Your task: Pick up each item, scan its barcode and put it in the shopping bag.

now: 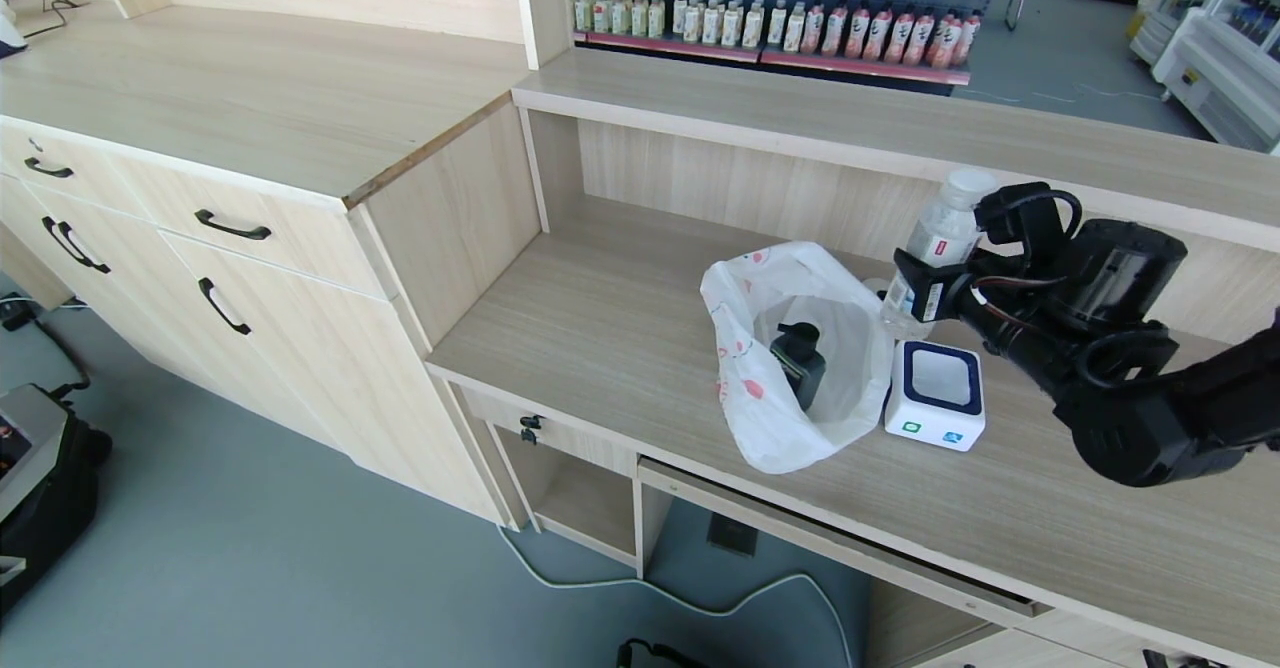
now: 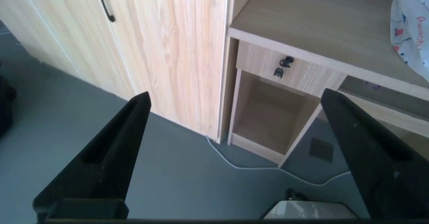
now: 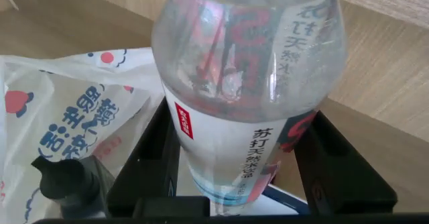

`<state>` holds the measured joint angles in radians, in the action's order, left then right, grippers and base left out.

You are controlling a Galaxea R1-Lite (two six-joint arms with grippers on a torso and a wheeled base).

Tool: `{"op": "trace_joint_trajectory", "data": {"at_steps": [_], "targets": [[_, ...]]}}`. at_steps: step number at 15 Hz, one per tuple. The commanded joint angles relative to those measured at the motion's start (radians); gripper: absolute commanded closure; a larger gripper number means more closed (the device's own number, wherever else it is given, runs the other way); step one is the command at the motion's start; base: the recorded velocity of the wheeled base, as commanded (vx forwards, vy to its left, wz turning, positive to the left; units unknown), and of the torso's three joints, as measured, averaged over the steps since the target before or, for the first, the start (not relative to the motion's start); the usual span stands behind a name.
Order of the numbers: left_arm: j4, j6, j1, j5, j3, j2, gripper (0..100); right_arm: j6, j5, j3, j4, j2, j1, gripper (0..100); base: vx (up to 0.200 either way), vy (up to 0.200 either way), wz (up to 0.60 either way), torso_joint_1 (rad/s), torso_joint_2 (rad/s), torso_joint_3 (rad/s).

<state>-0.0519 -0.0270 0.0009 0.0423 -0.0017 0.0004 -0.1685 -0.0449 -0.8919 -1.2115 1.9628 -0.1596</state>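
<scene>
Right hand (image 1: 930,296) pinching an upright clear plastic water bottle (image 1: 945,233) with a white cap and a red-and-white label, just behind the white cube-shaped scanner (image 1: 938,393) on the pale wooden tabletop (image 1: 620,328). Judged step: moving the bottle to the bag, after scanning. Next, the bottle goes into the white printed plastic shopping bag (image 1: 760,388) alongside. The right wrist view shows the label close up, and the left wrist view shows the left hand (image 2: 236,100) spread above the floor.
</scene>
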Motion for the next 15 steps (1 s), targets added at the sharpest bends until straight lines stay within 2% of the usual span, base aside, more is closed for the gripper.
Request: {"op": "trace_joint_trajectory", "data": {"at_steps": [1, 6, 8, 10, 15], "targets": [[0.0, -0.001, 0.001, 0.001, 0.0, 0.0, 0, 0.03, 0.002, -0.033, -0.006, 0.07, -0.02, 100, 0.0, 0.0, 0.0, 0.0, 0.0, 0.0], [0.0, -0.001, 0.001, 0.001, 0.0, 0.0, 0, 0.084, 0.039, -0.122, -0.019, 0.177, -0.02, 100, 0.0, 0.0, 0.0, 0.0, 0.0, 0.0], [0.001, -0.001, 0.001, 0.001, 0.0, 0.0, 0, 0.084, 0.086, -0.136, -0.094, 0.226, -0.02, 100, 0.0, 0.0, 0.0, 0.0, 0.0, 0.0], [0.0, -0.001, 0.001, 0.001, 0.0, 0.0, 0, 0.083, 0.188, -0.14, -0.137, 0.26, -0.018, 100, 0.0, 0.0, 0.0, 0.0, 0.0, 0.0], [0.0, -0.001, 0.001, 0.001, 0.0, 0.0, 0, 0.08, 0.195, -0.163, -0.152, 0.323, -0.015, 100, 0.0, 0.0, 0.0, 0.0, 0.0, 0.0]]}}
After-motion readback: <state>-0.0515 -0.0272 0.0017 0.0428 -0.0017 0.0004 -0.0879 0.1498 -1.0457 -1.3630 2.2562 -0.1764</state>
